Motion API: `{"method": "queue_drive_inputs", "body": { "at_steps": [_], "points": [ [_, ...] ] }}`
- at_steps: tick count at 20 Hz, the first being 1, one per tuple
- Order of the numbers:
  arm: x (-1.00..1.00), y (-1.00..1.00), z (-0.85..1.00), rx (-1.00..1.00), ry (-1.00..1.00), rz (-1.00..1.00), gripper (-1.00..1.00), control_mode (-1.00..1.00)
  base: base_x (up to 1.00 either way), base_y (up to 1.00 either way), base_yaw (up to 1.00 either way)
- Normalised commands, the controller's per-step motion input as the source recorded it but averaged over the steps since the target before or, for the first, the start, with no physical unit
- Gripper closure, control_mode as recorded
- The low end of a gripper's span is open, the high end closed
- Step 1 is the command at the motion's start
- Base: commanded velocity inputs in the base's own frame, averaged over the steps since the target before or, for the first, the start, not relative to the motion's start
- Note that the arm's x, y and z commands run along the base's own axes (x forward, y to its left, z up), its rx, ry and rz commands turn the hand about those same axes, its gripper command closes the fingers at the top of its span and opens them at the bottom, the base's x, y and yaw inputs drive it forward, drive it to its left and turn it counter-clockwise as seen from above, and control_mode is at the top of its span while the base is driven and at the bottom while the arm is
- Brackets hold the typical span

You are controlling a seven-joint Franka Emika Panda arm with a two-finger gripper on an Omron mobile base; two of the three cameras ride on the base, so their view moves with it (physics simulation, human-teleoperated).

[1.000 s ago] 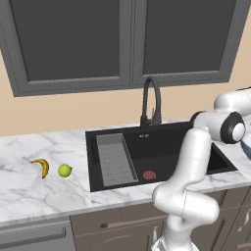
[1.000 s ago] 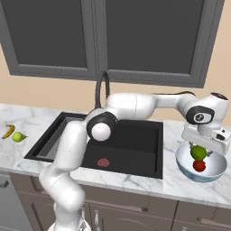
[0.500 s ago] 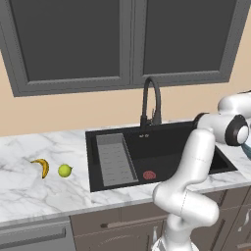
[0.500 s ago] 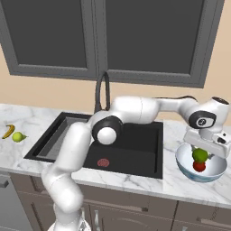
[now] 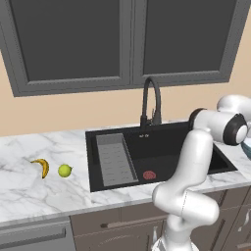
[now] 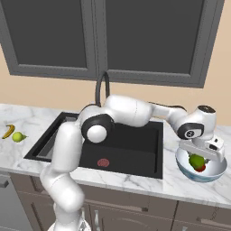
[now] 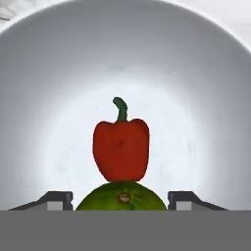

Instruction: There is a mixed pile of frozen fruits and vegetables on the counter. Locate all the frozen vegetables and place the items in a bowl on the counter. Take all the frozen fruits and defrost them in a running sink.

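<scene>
My gripper [image 6: 201,154] hangs low inside the pale bowl [image 6: 213,174] on the counter right of the sink, shut on the dark green ball [image 6: 196,160]. In the hand view the green ball [image 7: 121,197] sits between my two fingertips [image 7: 60,198], just above a red bell pepper [image 7: 120,149] that rests on the bowl's floor [image 7: 206,98]. The pepper [image 6: 201,168] shows red beneath the ball. Far to the left on the marble lie the banana [image 5: 41,166] and the yellow-green stemmed ball [image 5: 64,170], side by side.
The black sink [image 5: 171,144] with its grey ribbed tray [image 5: 115,159], reddish drain [image 5: 149,174] and arched faucet [image 5: 151,100] lies between the bowl and the two pieces at left. My arm reaches across the basin. Dark wall cabinets hang overhead.
The hand has sunk lower into the bowl with the dark green ball, bringing it close over the red pepper. Banana and stemmed ball have not moved.
</scene>
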Motion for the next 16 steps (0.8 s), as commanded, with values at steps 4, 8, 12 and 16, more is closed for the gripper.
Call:
{"method": "queue_drive_inputs", "body": {
  "at_steps": [4,8,12,16],
  "points": [
    [0.0,0.0,-0.19,-0.01,0.0,0.0,-1.0,-1.0,0.0,0.0,0.0],
    [0.0,-0.01,-0.02,0.0,0.0,0.0,-1.0,-1.0,0.0,0.0,0.0],
    [0.03,0.0,0.05,0.0,0.02,0.0,-1.0,-1.0,0.0,0.0,0.0],
    [0.04,-0.05,0.2,0.0,0.06,-0.01,-1.0,-1.0,0.0,0.0,0.0]
  ]
}}
